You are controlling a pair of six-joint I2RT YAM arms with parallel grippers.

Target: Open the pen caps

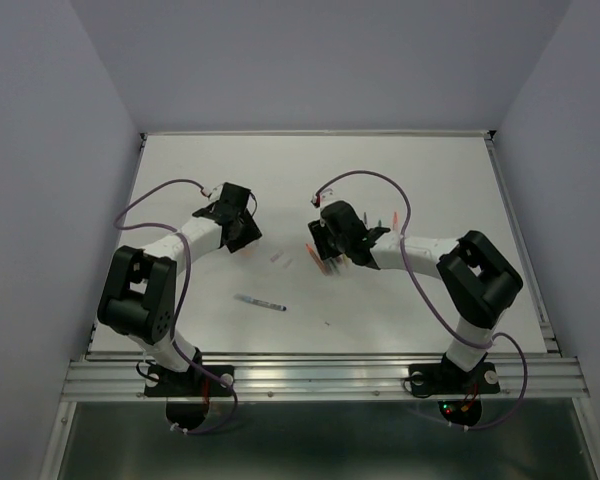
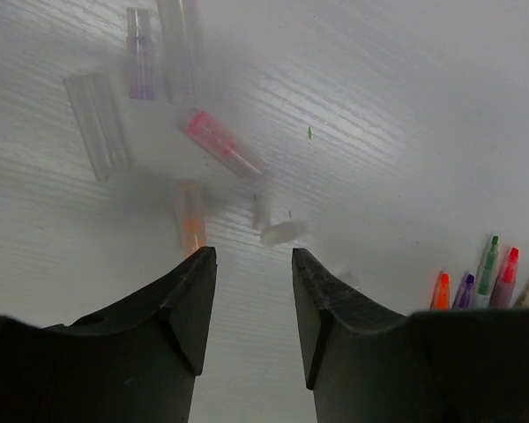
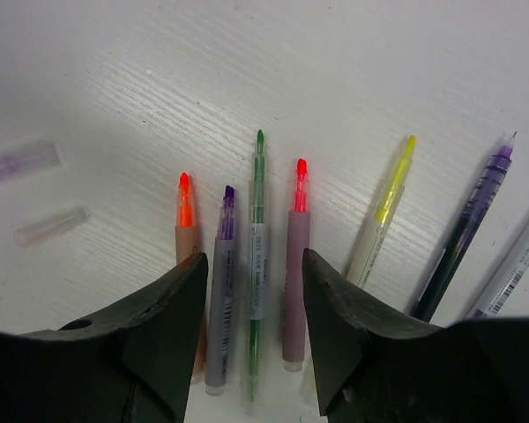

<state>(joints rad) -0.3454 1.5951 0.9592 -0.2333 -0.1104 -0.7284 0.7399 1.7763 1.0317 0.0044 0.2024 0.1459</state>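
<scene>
Several loose pen caps lie ahead of my left gripper (image 2: 254, 256): a pink cap (image 2: 220, 141), an orange cap (image 2: 191, 225), a purple cap (image 2: 141, 53) and a clear cap (image 2: 97, 123). The left gripper is open and holds nothing. My right gripper (image 3: 254, 260) hangs open over a row of uncapped pens: orange-tipped (image 3: 186, 220), purple (image 3: 224, 256), green (image 3: 258, 203), red-tipped (image 3: 298, 238), yellow (image 3: 386, 211) and dark purple (image 3: 476, 211). From above, the left gripper (image 1: 242, 225) and right gripper (image 1: 325, 245) face each other mid-table. A lone dark pen (image 1: 260, 301) lies nearer the bases.
Two pale caps (image 3: 22, 161) (image 3: 51, 226) rest left of the pen row. The same row shows at the lower right of the left wrist view (image 2: 476, 278). The white table (image 1: 430, 170) is bounded by a metal rail (image 1: 320, 375) at the near edge.
</scene>
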